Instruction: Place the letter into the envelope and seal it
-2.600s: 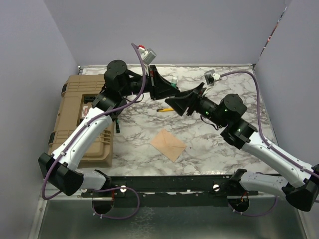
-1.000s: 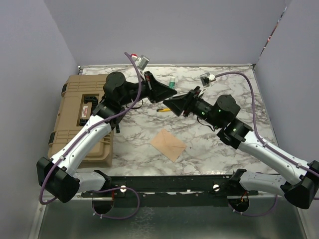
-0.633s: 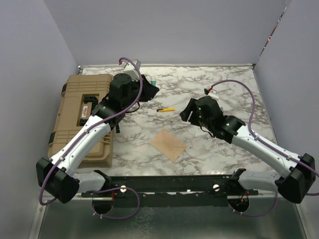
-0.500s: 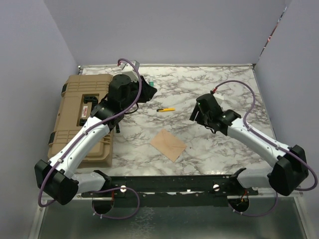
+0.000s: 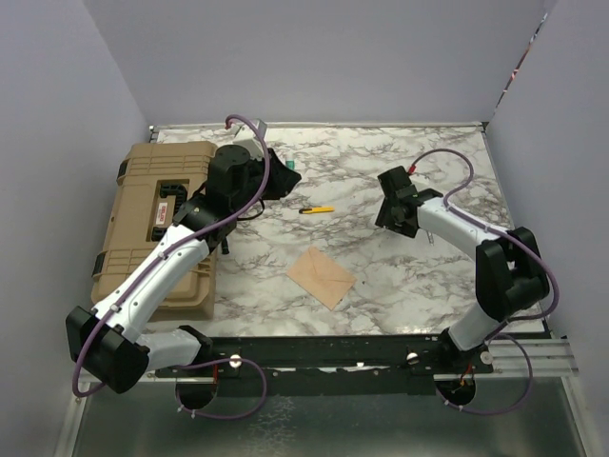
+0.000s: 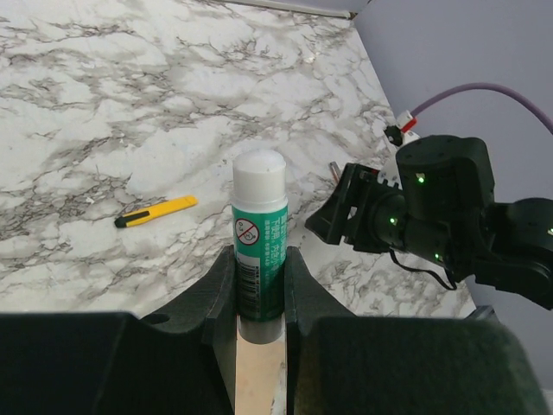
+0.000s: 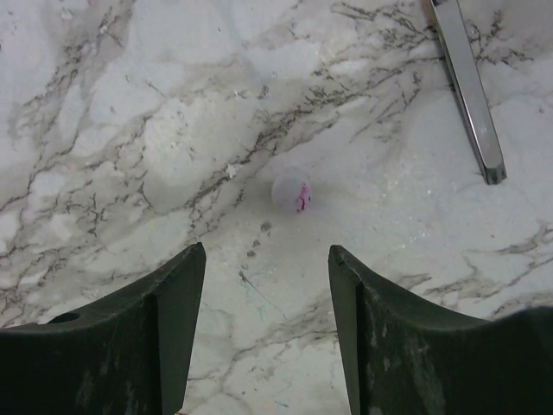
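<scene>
Our left fingers (image 6: 218, 298) pinch the glue stick (image 6: 259, 233) upright. Our right fingers (image 7: 177, 311) hang spread over a small round piece (image 7: 291, 190), perhaps its cap. The envelope (image 5: 322, 276) lies flat on the tabletop (image 5: 409, 276), so we should lower the stick gently along its flap.

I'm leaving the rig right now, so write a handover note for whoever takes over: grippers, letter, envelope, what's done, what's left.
Left gripper: shut on the glue stick, held up over the table's far side.
Right gripper: open, empty, low over the table; a small white piece lies just ahead of it.
Envelope: flat near the table's middle, no arm touching it.
Letter: no loose sheet in view; possibly inside, cannot tell.
Done: glue stick in hand.
Left: check the letter is in, then glue the envelope and press it shut.
</scene>
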Tool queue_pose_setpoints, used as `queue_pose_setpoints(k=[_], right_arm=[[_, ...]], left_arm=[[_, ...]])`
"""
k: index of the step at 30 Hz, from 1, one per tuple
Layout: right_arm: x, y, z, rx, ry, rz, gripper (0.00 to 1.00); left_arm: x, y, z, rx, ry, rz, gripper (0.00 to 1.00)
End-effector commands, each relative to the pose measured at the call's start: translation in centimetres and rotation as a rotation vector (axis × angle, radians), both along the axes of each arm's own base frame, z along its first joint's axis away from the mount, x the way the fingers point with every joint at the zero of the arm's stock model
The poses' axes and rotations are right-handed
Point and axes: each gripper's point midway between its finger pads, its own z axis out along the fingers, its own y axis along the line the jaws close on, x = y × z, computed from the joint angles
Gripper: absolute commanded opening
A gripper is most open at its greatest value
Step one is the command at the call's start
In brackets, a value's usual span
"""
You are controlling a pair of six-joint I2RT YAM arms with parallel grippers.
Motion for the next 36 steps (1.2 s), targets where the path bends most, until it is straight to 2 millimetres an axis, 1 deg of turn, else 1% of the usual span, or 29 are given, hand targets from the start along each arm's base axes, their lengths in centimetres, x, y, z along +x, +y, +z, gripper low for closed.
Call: queue_pose_setpoints(k=[1,6,12,15,17,20,24,26,28,29,32,34,35,36], right_arm=[[2.4,-0.4,-0.2,-0.010,-0.008,-0.014,0.60],[2.9,-1.3,-1.4,-0.017,0.023,-0.041,0.55],[3.2,-1.0,-2.8,0.018,0.054,-0.026,0.52],[3.2,-1.1,-3.5,0.022,0.077,-0.028,0.48],[3.0,-1.2,-4.0,0.028,0.092,-0.041,0.48],[2.9,-1.3,-4.2,0.045,0.096,-0.055,0.45],[2.9,-1.7,-4.2,0.041,0.091,-0.066,0.39],[3.0,-2.0,-4.2,0.037,0.093,-0.067,0.34],[3.0,-2.1,-4.3,0.036,0.099,-0.064,0.30],[2.9,-2.1,-4.4,0.037,0.103,-0.061,0.26],[2.9,-2.0,-4.0,0.044,0.101,-0.050,0.10],[2.9,-1.8,-3.2,0.057,0.087,-0.037,0.03],[2.9,-1.6,-2.6,0.068,0.079,-0.028,0.01],[3.0,-1.3,-1.6,0.083,0.062,-0.015,0.00]], left_arm=[[-0.7,-0.7,-0.9,-0.019,0.034,-0.043,0.00],[-0.9,-0.7,-1.3,-0.018,0.040,-0.050,0.00],[-0.8,-0.9,-1.4,-0.017,0.044,-0.055,0.00],[-0.7,-1.0,-1.3,-0.017,0.043,-0.056,0.00],[-0.7,-1.0,-1.3,-0.017,0.041,-0.059,0.00],[-0.7,-1.0,-1.3,-0.016,0.041,-0.063,0.00],[-0.8,-1.1,-1.2,-0.016,0.038,-0.068,0.00],[-0.8,-1.2,-1.2,-0.016,0.038,-0.073,0.00],[-0.9,-1.2,-1.2,-0.017,0.039,-0.078,0.00],[-0.9,-1.3,-1.2,-0.017,0.036,-0.081,0.00],[-1.0,-1.3,-1.1,-0.019,0.033,-0.090,0.00],[-1.1,-1.4,-1.1,-0.017,0.029,-0.100,0.00],[-1.3,-1.5,-1.0,-0.014,0.022,-0.114,0.00],[-1.4,-1.6,-0.9,-0.012,0.013,-0.128,0.00]])
